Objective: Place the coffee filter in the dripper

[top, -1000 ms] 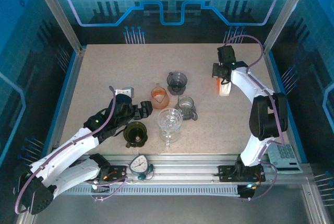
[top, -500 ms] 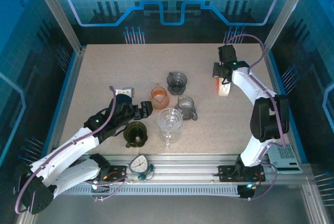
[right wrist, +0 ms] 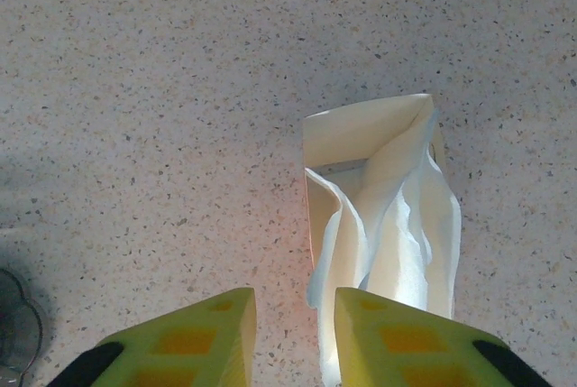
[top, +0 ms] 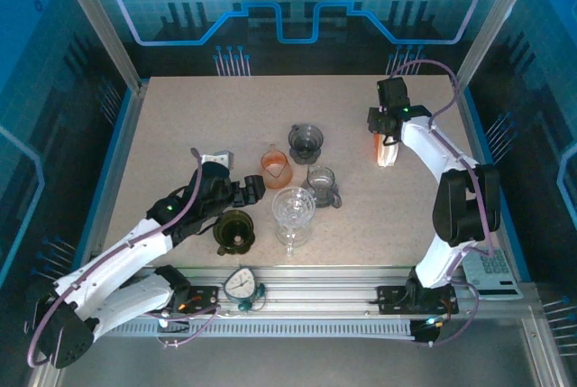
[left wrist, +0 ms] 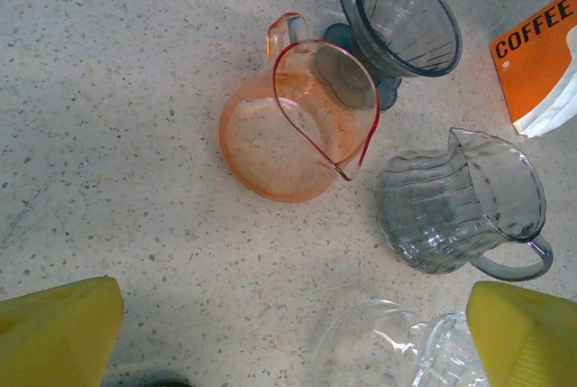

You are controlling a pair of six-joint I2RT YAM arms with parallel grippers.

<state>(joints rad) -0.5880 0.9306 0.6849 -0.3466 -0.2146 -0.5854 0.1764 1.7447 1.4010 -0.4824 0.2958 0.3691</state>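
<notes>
- Right tool [right wrist: 293,342] sat low over the worktop [right wrist: 135,89], jaws parted by only a narrow slot. Bare worktop showed through the gap, nothing clamped.
- Coffee filter pack [right wrist: 383,216] stood upright just ahead of that tool, white filters spilling from its open end toward the right-hand finger [right wrist: 406,337]. Couldn't tell if paper and finger touched.
- Left tool [left wrist: 288,342] was spread wide and empty, above a clear glass vessel [left wrist: 397,351].
- Grey dripper [left wrist: 401,17] stood upright and empty mid-worktop, just behind the orange pitcher [left wrist: 297,125], with the ribbed grey jug [left wrist: 460,202] near. The filter pack stood well apart from it, toward the right edge.
</notes>
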